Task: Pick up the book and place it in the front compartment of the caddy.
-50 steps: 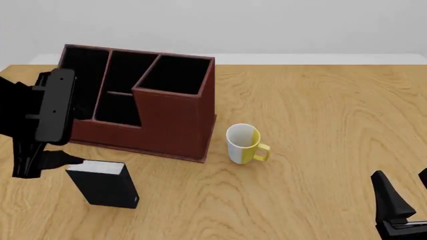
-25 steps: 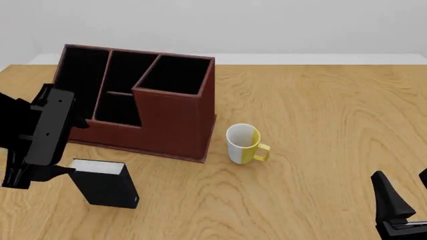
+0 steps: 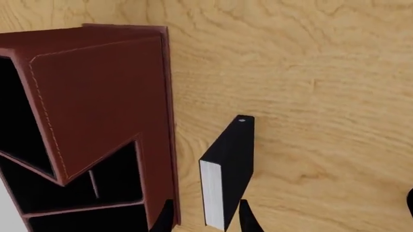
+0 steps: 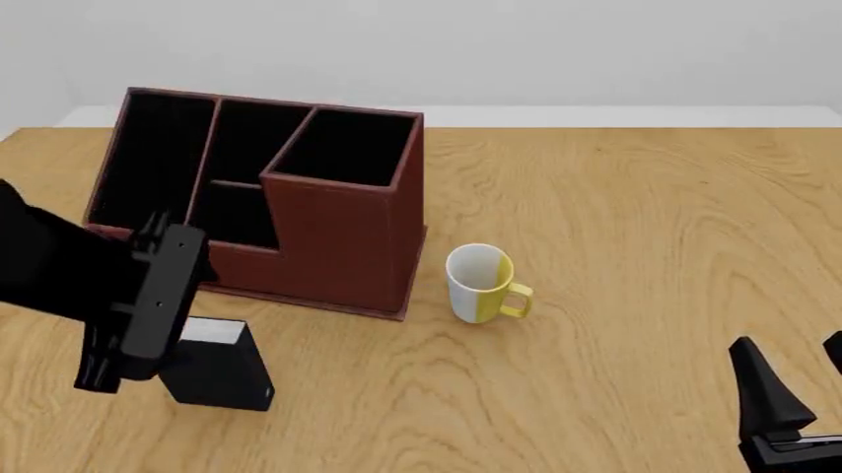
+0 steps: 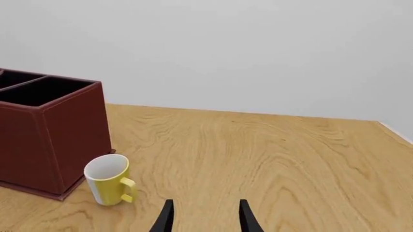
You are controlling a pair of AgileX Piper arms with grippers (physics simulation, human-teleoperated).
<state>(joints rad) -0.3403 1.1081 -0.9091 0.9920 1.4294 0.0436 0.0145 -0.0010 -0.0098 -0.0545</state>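
Observation:
The book [image 4: 224, 372], black with white page edges, stands on the table in front of the caddy [image 4: 335, 232], a dark red-brown wooden organizer with a stepped wall. My left gripper [image 4: 121, 360] is low at the book's left end. In the left wrist view the book [image 3: 229, 164] lies between the two fingertips of the left gripper [image 3: 205, 220]. The jaws are open, with a gap still showing on the caddy side. The caddy [image 3: 96, 96] is close beside them. My right gripper [image 4: 800, 394] is open and empty at the near right edge.
A white-and-yellow mug [image 4: 480, 283] stands right of the caddy, about level with its front corner. It also shows in the right wrist view [image 5: 110, 180] with the caddy [image 5: 51, 130] behind it. The wooden table [image 4: 632, 217] stretches to the right.
My left arm has come down and rightward from beside the caddy to the book's left end, and now straddles it. The book, mug and right arm have not moved.

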